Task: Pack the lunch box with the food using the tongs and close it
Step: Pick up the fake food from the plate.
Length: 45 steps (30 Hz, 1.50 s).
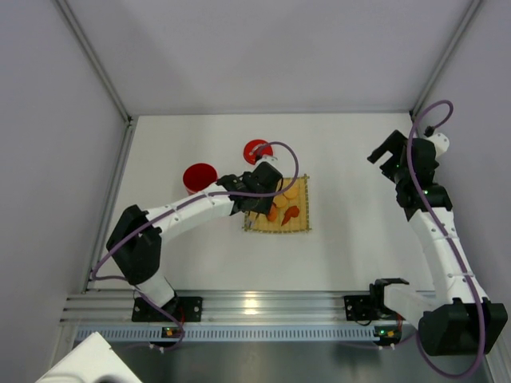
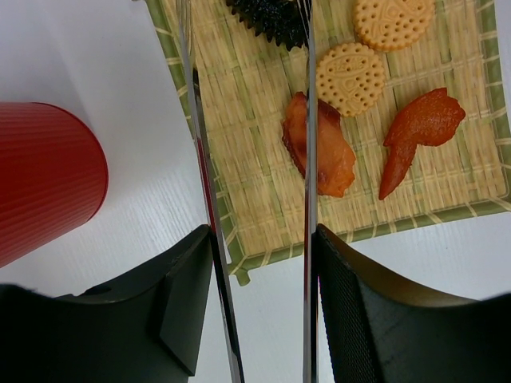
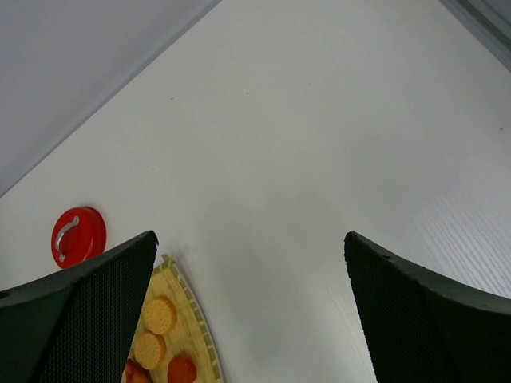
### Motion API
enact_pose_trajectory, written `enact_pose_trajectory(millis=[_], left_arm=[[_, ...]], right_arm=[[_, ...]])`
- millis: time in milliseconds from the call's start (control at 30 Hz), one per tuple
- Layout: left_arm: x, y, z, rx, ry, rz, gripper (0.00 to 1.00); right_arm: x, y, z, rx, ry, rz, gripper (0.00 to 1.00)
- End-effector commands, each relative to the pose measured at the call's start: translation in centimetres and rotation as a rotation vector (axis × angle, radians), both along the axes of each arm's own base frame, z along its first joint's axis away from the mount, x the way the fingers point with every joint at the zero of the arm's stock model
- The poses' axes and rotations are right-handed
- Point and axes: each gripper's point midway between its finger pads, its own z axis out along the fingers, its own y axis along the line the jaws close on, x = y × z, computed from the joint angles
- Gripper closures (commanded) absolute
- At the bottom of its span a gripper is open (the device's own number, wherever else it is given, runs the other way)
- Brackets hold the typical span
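Left gripper (image 2: 259, 249) clamps the tongs (image 2: 310, 199) over the mat (image 2: 247, 120). One arm crosses the reddish-brown chunk (image 2: 323, 155) rather than straddling it, so squeezing would likely shove it aside. Lunch box (image 2: 40, 175) stands lidless, left of the mat. Right gripper (image 3: 251, 247) is wide and empty.

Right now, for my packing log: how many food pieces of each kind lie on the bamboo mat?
Round biscuits: 2
Reddish-brown chunks: 2
Dark spiky piece: 1
Total: 5
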Motion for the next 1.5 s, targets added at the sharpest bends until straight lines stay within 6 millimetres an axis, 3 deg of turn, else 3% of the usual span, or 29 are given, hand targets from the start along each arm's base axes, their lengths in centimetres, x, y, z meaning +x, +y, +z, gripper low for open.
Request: enact_pose_trajectory(millis=[0,633,900,1467], left_arm=[[0.8,-1.1,0.0,-0.054,-0.017,-0.002,0.43],[0.6,-1.7,-0.3,-0.074,0.013,-0.016,0.46],[0.7,-1.4,1.3,-0.074,-0.010,-0.011,0.60],[0.8,-0.3,7.2,-0.098,-0.101,-0.016,0.69]], right_arm=[[0.5,0.2,0.5,-0.016,-0.028,0.018,0.01],[0.7,0.3,0.0,-0.014,-0.020,0.026,0.00],[0.7,0.5,0.2,-0.007,-0.025,0.034,0.01],[0.9,0.6,0.4,-0.001,-0.032,0.036,0.00]])
